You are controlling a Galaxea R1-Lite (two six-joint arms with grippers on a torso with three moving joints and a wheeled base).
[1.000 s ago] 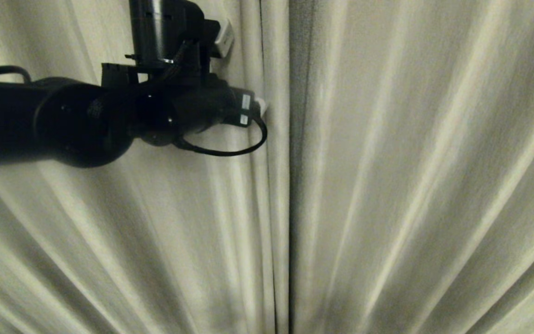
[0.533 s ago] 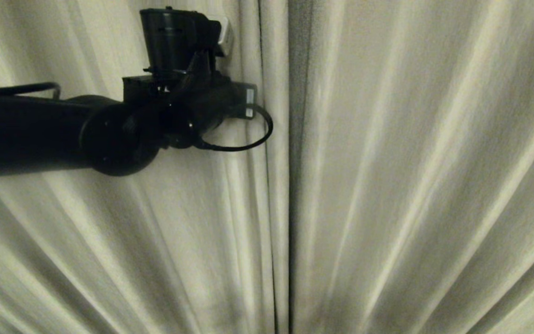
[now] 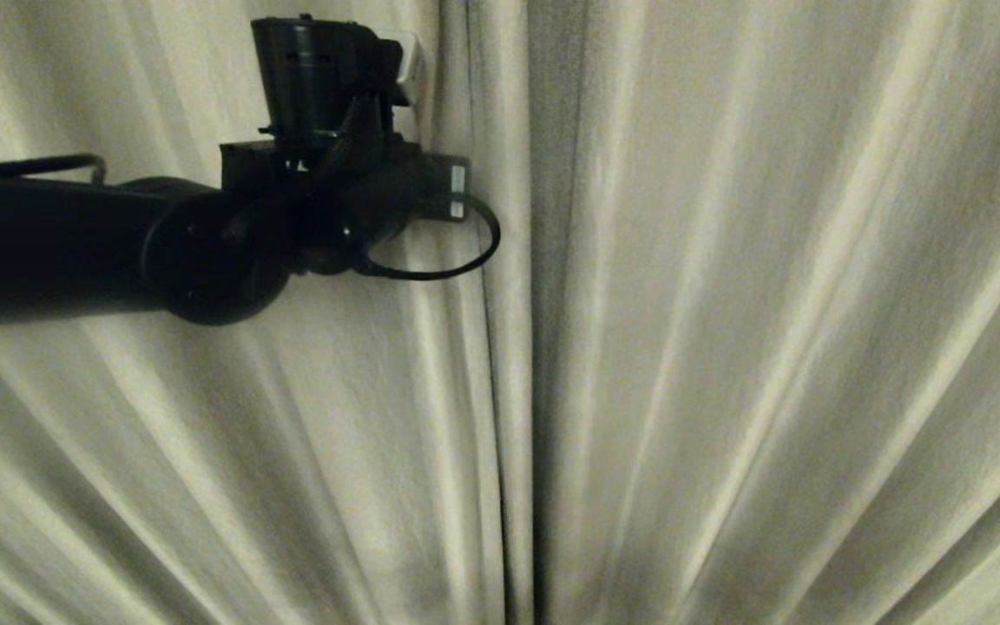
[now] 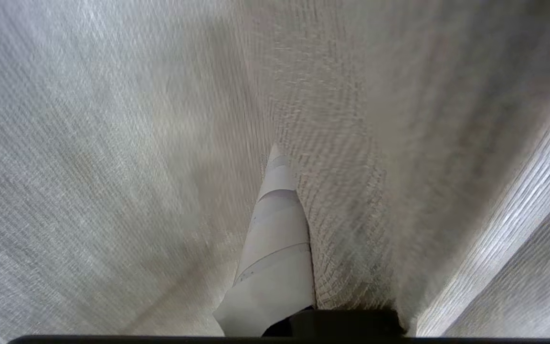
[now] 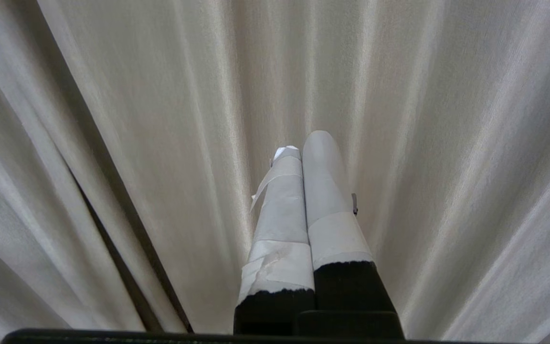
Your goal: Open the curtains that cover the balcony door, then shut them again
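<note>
The curtains fill the head view as two pale cream pleated panels that meet at a dark seam. My left arm reaches in from the left, high up, to the left panel's inner edge. My left gripper is shut on a fold of that edge. In the left wrist view, one white taped finger shows and fabric bunches over the other side of the gripper. My right gripper shows only in its own wrist view, shut on nothing, pointing at the curtain.
A black cable loop hangs off my left wrist close to the fabric. In the right wrist view a narrow dark slit runs between two folds. Curtain fabric lies ahead of both grippers.
My left gripper has shut on the left panel's edge fold. The arm pushed farther in, then drew back slightly left, and the panel's top edge has shifted left with it.
</note>
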